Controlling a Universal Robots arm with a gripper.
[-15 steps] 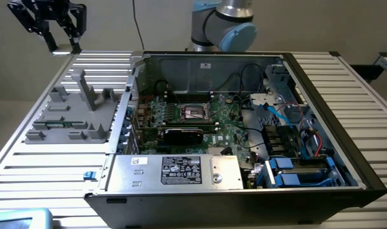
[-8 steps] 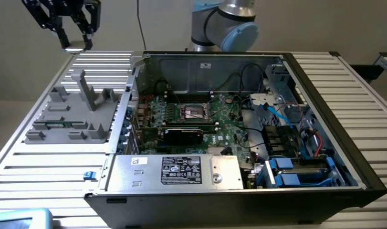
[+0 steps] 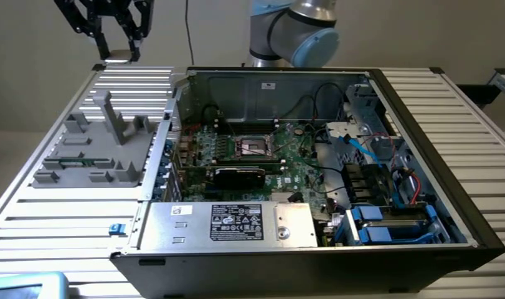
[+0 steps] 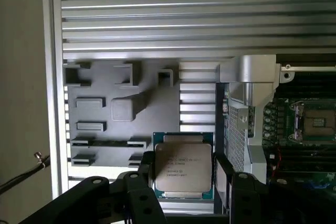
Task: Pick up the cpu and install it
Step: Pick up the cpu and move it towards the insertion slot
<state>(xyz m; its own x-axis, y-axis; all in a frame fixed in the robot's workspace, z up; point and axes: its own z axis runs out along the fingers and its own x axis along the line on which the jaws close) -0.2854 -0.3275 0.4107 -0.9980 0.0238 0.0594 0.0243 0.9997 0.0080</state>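
The cpu (image 4: pixel 182 165), a flat square chip with a silver top and a thin green rim, sits between my gripper's (image 4: pixel 184 176) two black fingers (image 4: pixel 147 174), and the jaws are closed on its sides. In the exterior view my gripper (image 3: pixel 119 55) hangs high above the far corner of the table at the exterior view's left, with the cpu (image 3: pixel 119 61) as a small pale piece at its tips. The dark square socket (image 3: pixel 254 147) with a metal frame lies on the green motherboard inside the open computer case; it also shows as the socket (image 4: pixel 317 121) off to one side of the cpu.
A grey moulded fixture (image 3: pixel 94 149) with upright posts stands on the slatted table (image 3: pixel 61 218) beside the case, below the gripper. The case wall (image 3: pixel 179 93) rises between fixture and motherboard. A black card (image 3: pixel 248 174), cables and a drive cage (image 3: pixel 393 218) crowd the case.
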